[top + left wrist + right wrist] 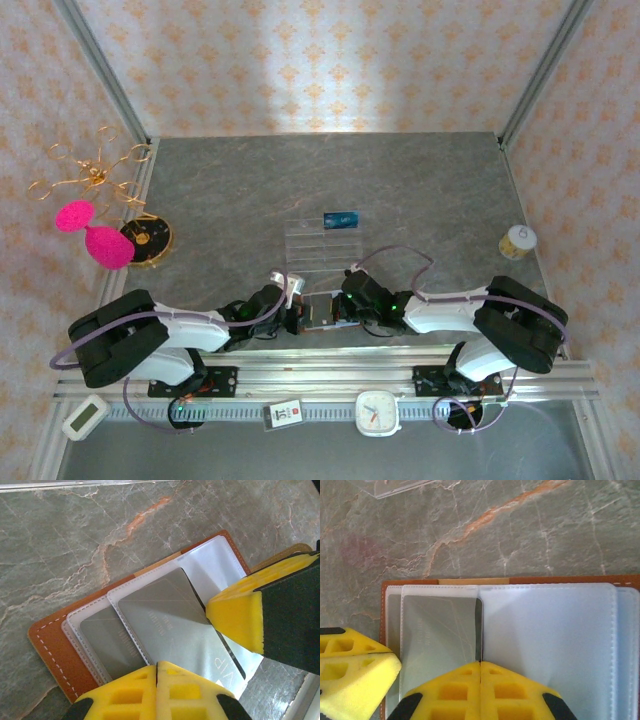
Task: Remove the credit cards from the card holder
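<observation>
Top external view: both arms reach inward along the near edge of the table [420, 190] and meet over the card holder [322, 311], which lies open and flat between them. The left pincer [298, 320] comes at it from one side and the right pincer [342, 308] from the other, probably so that one can steady the holder while the other works a card loose. Just beyond stands a clear tray [305, 255]. A blue card [341, 219] lies at its far edge, well apart from the holder, so that card looks already out.

Left wrist view: the left pincer [157, 672] is clenched, its yellow fingers pressed together at the near edge of the clear sleeves [215, 565]. A shiny grey card [165, 625] with a black edge sits square with the stitching. The right pincer [225, 615] touches its edge. A second grey rectangle [102, 640] shows in the sleeve behind; I cannot tell whether it is another card.

Right wrist view: the right pincer [480, 672] is clenched too, its tips meeting right on the card's black edge at the pocket mouth. I cannot tell whether the thin card is nipped between them or only pressed. The left pincer [355, 670] rests at the holder's outer corner, likely pinning the leather down so it does not slide.
</observation>
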